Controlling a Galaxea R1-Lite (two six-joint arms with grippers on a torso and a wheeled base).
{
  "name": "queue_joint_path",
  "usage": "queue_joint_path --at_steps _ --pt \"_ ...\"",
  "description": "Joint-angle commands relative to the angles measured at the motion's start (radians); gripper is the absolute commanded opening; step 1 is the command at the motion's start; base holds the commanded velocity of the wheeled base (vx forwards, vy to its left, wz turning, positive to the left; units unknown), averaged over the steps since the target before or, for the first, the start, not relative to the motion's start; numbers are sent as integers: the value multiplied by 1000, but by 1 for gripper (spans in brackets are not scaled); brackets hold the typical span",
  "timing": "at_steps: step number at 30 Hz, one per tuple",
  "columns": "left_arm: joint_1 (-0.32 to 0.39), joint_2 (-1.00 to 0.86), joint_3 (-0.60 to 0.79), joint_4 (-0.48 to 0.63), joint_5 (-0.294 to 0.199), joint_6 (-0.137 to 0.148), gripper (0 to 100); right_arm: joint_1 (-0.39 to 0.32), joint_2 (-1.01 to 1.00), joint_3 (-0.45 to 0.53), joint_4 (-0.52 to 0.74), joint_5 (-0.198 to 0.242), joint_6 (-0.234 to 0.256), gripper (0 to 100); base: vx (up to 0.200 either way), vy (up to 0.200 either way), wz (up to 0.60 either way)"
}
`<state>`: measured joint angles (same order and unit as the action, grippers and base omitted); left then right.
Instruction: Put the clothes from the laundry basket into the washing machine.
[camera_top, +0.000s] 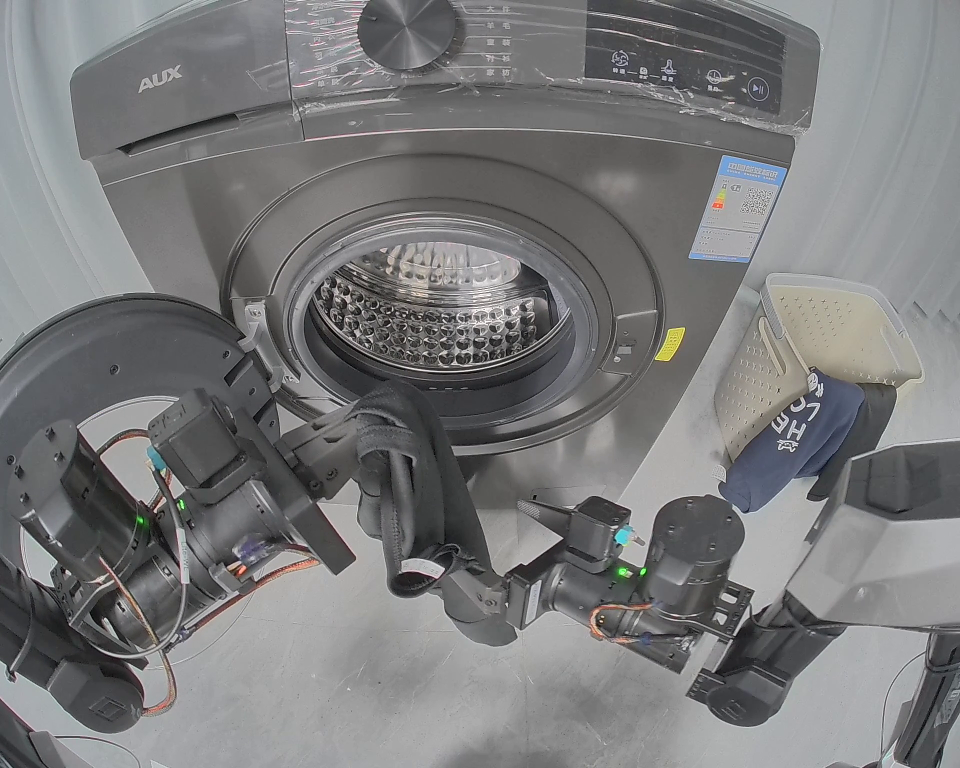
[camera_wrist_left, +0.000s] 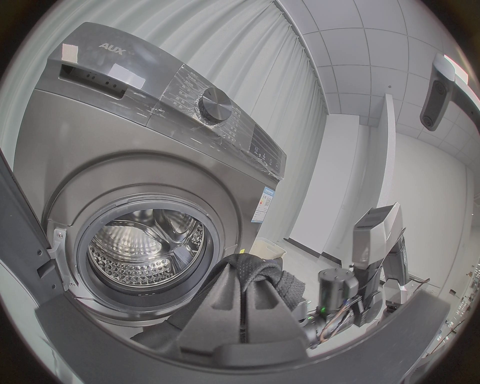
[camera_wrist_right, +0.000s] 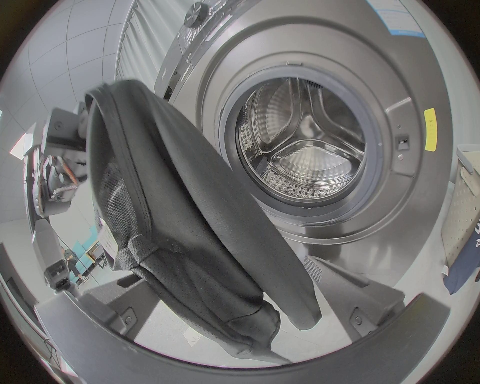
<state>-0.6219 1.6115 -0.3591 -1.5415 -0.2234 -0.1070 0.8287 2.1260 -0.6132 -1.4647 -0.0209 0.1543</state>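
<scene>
One black mesh-lined garment (camera_top: 420, 470) hangs before the bare steel drum (camera_top: 430, 300) of the grey washing machine (camera_top: 600, 200), pinched in our left claw (camera_top: 360, 437). Our right claw (camera_top: 492, 552) gapes around its lower end. A navy top (camera_top: 800, 435) and dark cloth (camera_top: 870, 420) drape the cream perforated basket (camera_top: 760, 380), not yet loaded.

The head camera looks from above, forward and down, at the front of the washing machine (camera_top: 640, 200). The drum opening (camera_top: 440, 300) is near the middle, with the laundry basket (camera_top: 765, 375) at 3 o'clock from it. The left wrist camera is low and farther back. It faces upward along the left gripper (camera_wrist_left: 244, 287) toward the same opening and the ceiling. The right wrist camera is nearer and faces almost straight into the drum opening, with the black garment (camera_wrist_right: 200, 225) hanging close before the lens. All three views share the opening and the garment.
</scene>
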Motion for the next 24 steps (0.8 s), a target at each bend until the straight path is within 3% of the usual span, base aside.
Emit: queue_joint_path --at_steps 1,13,23,24 --pt "-19 -19 5 0 -1 0 0 -2 127 -115 3 7 -7 100 0 0 0" --pt "-27 -54 11 0 -13 -8 0 -59 243 -339 21 16 -18 100 0 0 0" --pt "-5 -42 -6 3 1 -11 0 -72 267 -364 1 18 -16 100 0 0 0" --pt "13 -38 -6 3 -1 -11 0 -77 256 -358 1 18 -16 0 0 0 0"
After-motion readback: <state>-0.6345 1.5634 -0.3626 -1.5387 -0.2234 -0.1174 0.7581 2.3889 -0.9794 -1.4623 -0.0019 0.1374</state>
